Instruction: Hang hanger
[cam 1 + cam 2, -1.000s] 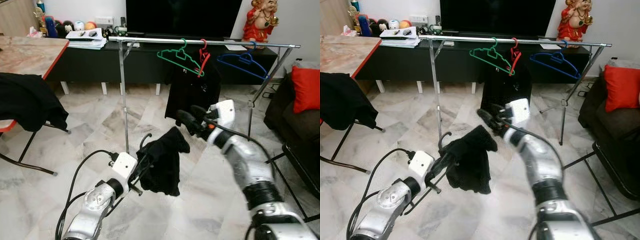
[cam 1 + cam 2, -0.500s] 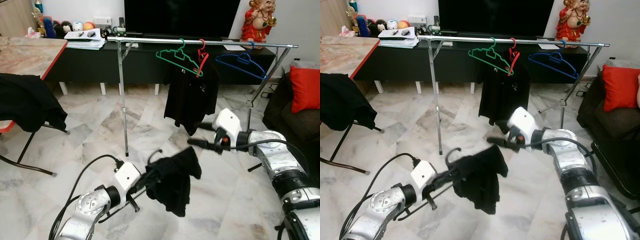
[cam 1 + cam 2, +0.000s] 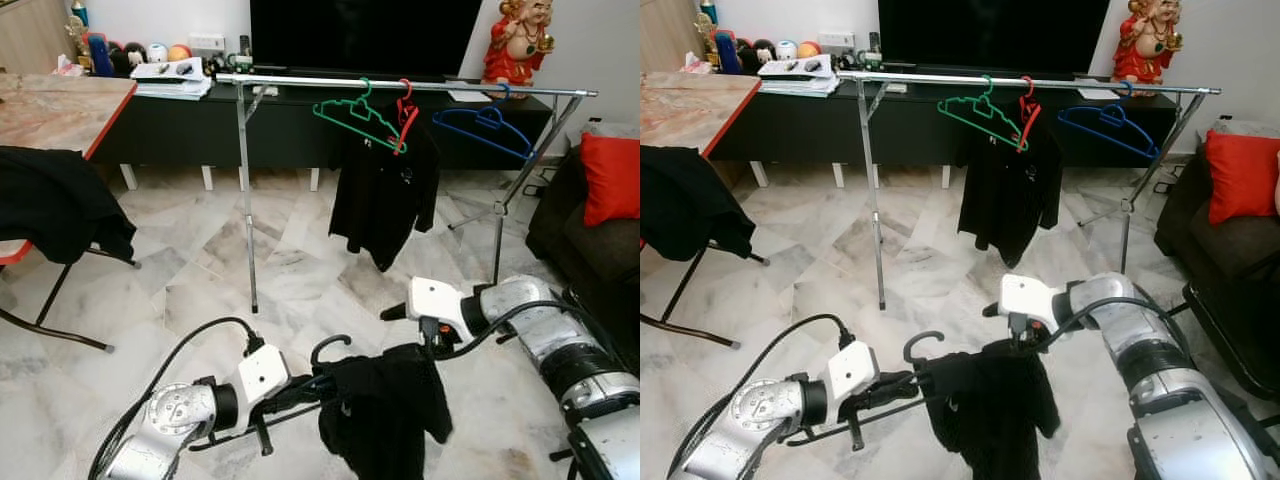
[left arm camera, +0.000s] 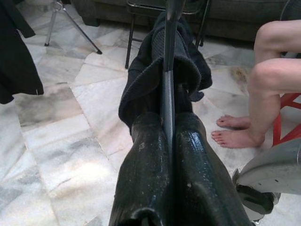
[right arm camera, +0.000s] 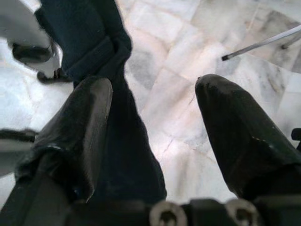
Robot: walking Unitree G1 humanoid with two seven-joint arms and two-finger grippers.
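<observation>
My left gripper [image 3: 305,388] is shut on a dark hanger whose hook [image 3: 330,347] curls upward. A black garment [image 3: 385,415] is draped over the hanger and hangs low over the floor. In the left wrist view both fingers [image 4: 141,155] clamp the hanger's thin bar [image 4: 168,70], with the garment [image 4: 146,80] bunched beyond them. My right gripper [image 3: 432,340] is open, pointing down at the garment's top right edge; in its wrist view the garment [image 5: 94,47] lies by one finger [image 5: 80,122]. The clothes rail [image 3: 400,87] stands further back.
On the rail hang a green hanger [image 3: 350,110], a red hanger with a black shirt [image 3: 385,190] and a blue hanger [image 3: 485,125]. A table with dark cloth [image 3: 50,210] is left, a sofa with a red cushion [image 3: 612,175] right. A person's bare legs [image 4: 268,70] are close.
My left gripper has carried the hanger and garment lower and to the right. My right gripper has dropped from mid-height down to the garment's upper edge.
</observation>
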